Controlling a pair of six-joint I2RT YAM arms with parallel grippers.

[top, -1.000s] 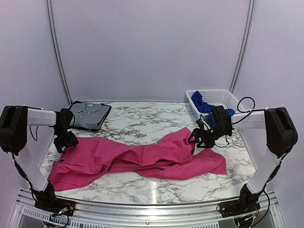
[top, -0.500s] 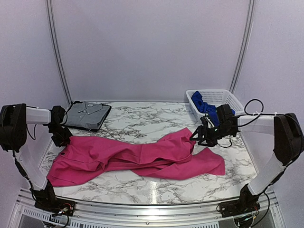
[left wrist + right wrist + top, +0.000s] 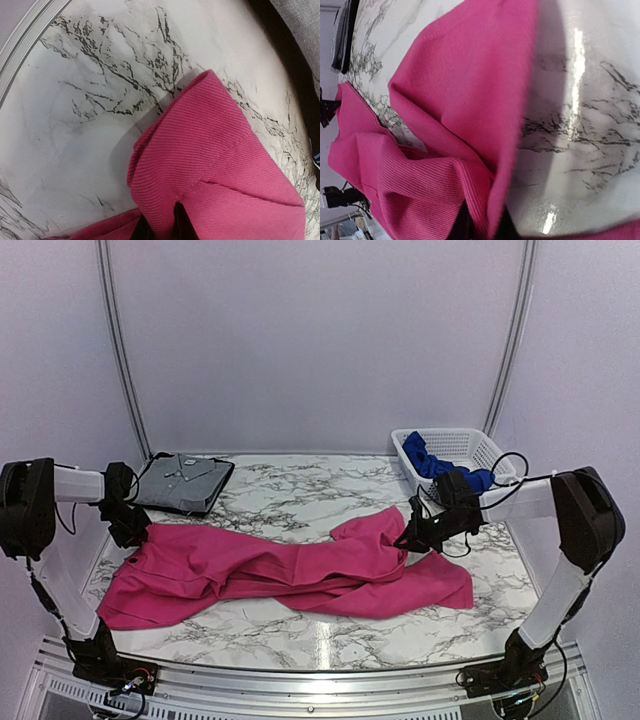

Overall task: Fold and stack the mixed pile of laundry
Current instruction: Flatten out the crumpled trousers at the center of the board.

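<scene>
Overhead view: the pink garment (image 3: 290,575) lies rumpled along the marble surface (image 3: 290,500) and spans most of its width, with a broad flap at the near left and another at the near right. The left tool (image 3: 133,533) meets the garment's far left corner, just in front of a dark tray (image 3: 222,480) that carries a folded grey shirt (image 3: 180,480). The right tool (image 3: 408,537) meets the garment's raised far right edge, where the cloth bunches into a hump. The blue garment (image 3: 432,465) lies well apart from the pink one. It is heaped in the white mesh basket (image 3: 478,447) at the far right corner, and part of it hangs over the near rim. Left wrist view: the left tool (image 3: 161,227) is pressed together on a hemmed corner of the pink garment (image 3: 210,165) — the dark fingertips (image 3: 182,226) pinch the cloth at the bottom of the frame, and the corner arches up off the surface (image 3: 75,125), throwing a shadow beneath. Right wrist view: the right tool (image 3: 482,225) pinches a doubled fold of the pink garment (image 3: 465,100) between its fingertips (image 3: 462,225) — the ribbed cloth spreads away from the grip, and glossy marble (image 3: 580,125) shows beside it.
</scene>
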